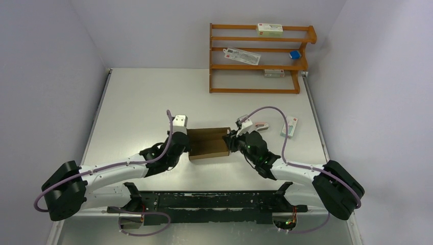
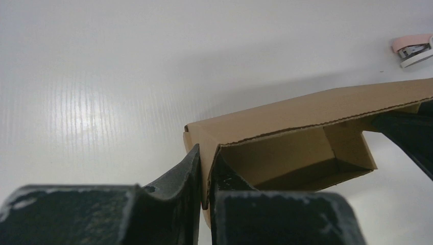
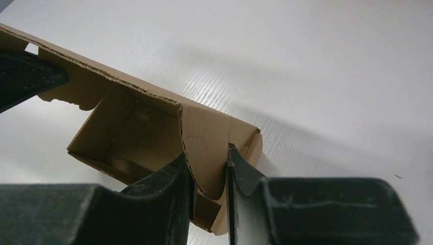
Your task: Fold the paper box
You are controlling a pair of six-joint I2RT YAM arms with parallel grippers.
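The paper box [image 1: 208, 143] is brown cardboard, partly formed into an open tray, and lies in the middle of the table between my two grippers. My left gripper [image 1: 188, 143] is shut on the box's left end wall. In the left wrist view the fingers [image 2: 189, 168] pinch that wall of the box [image 2: 306, 112] at the left gripper [image 2: 205, 173]. My right gripper [image 1: 231, 142] is at the box's right end. In the right wrist view the right gripper [image 3: 209, 176] is closed around the rounded end flap of the box [image 3: 127, 127].
A wooden shelf [image 1: 260, 58] stands at the back with small white cartons and a blue object. A white carton [image 1: 289, 126] and a pink and white object [image 1: 261, 125] lie right of the box. A black frame [image 1: 214, 201] runs along the near edge.
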